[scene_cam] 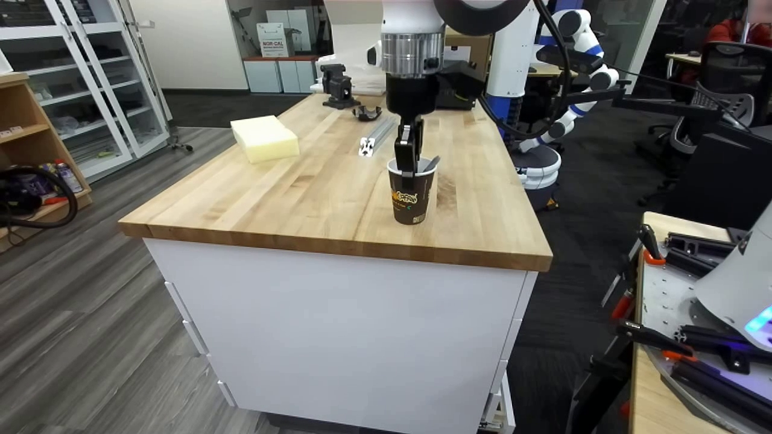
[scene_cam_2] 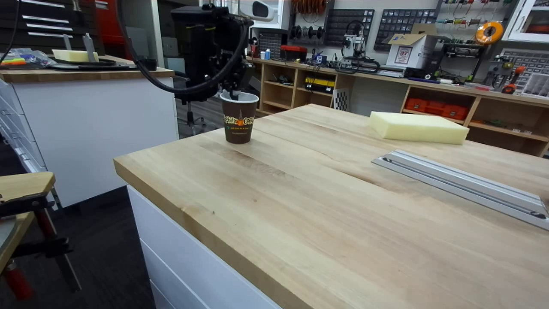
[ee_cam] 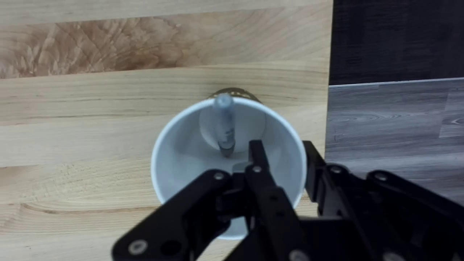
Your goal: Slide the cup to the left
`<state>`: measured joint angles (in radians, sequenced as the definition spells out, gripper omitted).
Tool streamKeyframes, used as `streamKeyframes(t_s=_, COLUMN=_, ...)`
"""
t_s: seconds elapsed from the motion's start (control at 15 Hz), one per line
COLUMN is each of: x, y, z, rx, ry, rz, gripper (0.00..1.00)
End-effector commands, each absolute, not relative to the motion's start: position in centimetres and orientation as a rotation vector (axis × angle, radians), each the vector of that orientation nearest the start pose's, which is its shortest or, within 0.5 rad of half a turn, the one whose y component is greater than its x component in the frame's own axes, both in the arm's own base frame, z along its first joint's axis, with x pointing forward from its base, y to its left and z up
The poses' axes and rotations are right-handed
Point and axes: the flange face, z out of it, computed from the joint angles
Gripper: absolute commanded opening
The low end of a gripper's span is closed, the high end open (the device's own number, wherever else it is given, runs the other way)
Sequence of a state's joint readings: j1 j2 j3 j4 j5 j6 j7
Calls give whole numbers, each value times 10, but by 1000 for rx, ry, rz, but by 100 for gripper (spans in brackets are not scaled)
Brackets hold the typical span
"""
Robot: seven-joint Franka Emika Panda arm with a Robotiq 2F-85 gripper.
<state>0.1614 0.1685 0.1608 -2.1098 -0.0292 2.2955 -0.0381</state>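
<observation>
- Straddles, with parted claw (ee_cam: 284, 146), the rim of the cup (scene_cam_2: 238, 124), upright near the worktop (scene_cam: 253, 199) edge.
- Marks, apparently, the release after placing.
- Likely calls next for opening wider, then upward retreat.

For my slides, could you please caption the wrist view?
Open Robotiq gripper astride the wall of a white-rimmed paper cup that holds a slim grey rod.
</observation>
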Motion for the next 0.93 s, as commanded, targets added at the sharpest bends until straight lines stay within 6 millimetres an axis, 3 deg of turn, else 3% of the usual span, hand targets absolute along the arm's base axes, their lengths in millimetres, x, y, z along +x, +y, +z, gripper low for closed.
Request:
streamKeyframes(t_s=0.0, x=530, y=168, z=356, rx=-3117, ry=-643, rz=-23, gripper=61)
streamKeyframes(t_s=0.4, x=528, y=152, z=395, rx=-3127, ry=-612, rz=17, gripper=98)
streamKeyframes(t_s=0.67, x=531, y=125, z=444, rx=-3142, ry=-506, rz=-63, gripper=100)
streamKeyframes(t_s=0.73, x=536, y=142, z=417, rx=-3140, ry=-543, rz=-43, gripper=100)
streamKeyframes(t_s=0.87, x=536, y=130, z=437, rx=-3148, ry=-505, rz=-80, gripper=100)
